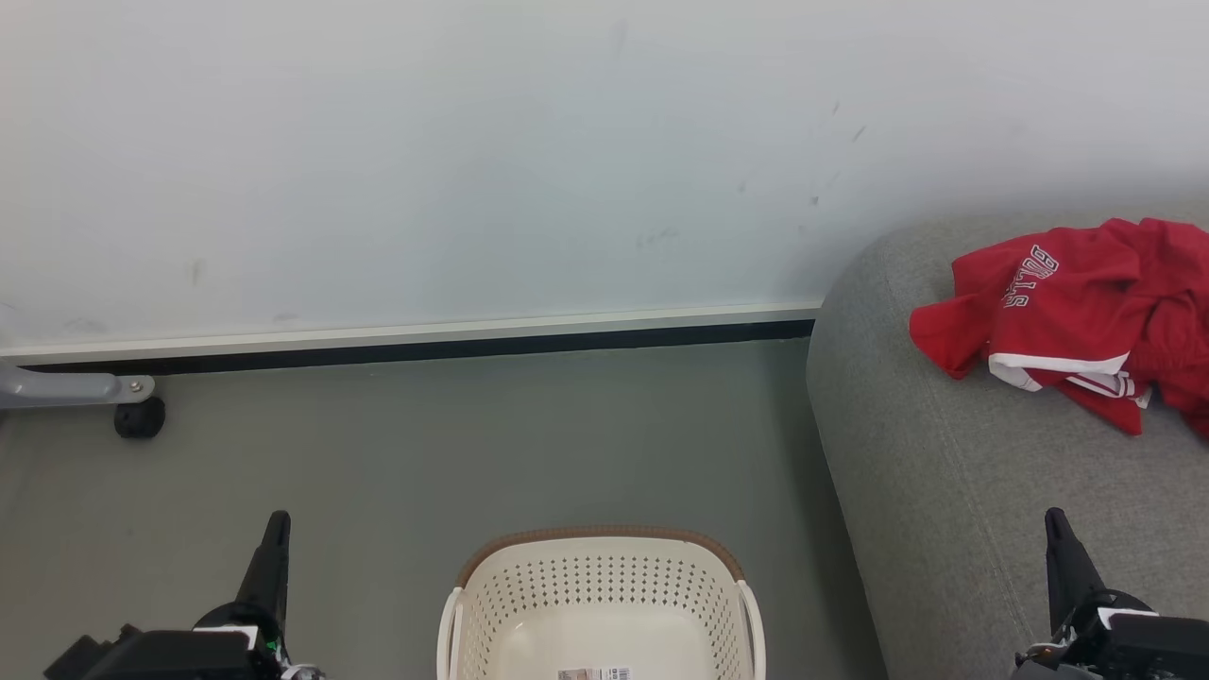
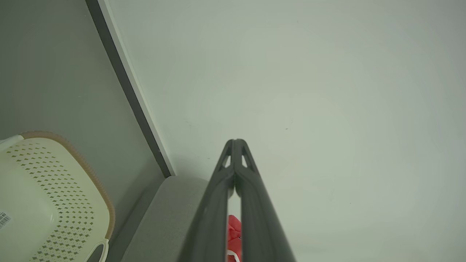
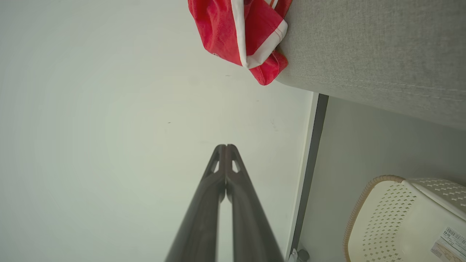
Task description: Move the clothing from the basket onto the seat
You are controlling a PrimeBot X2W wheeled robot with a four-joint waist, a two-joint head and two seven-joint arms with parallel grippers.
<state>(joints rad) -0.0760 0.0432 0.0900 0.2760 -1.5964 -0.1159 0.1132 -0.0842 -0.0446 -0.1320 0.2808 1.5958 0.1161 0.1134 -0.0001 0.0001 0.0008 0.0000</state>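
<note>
My left pincer [image 1: 276,521] and right pincer [image 1: 1055,518] are both pressed tip to tip, holding nothing. The basket [image 1: 604,578] sits between them — the clothing [image 1: 1067,312] lies on the seat [image 1: 926,472], well ahead of the right pincer.

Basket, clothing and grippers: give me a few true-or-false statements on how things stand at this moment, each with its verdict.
1. The clothing lies on the seat. True.
2. The basket holds a red garment. False: the part of its inside in view holds a barcode label and no fabric.
3. The left gripper is shut, with nothing between its fingers. True.
4. The right gripper grips the clothing. False: its fingers are closed on each other, apart from the clothing.
5. The basket stands on the seat. False: it stands on the floor beside the seat.
</note>
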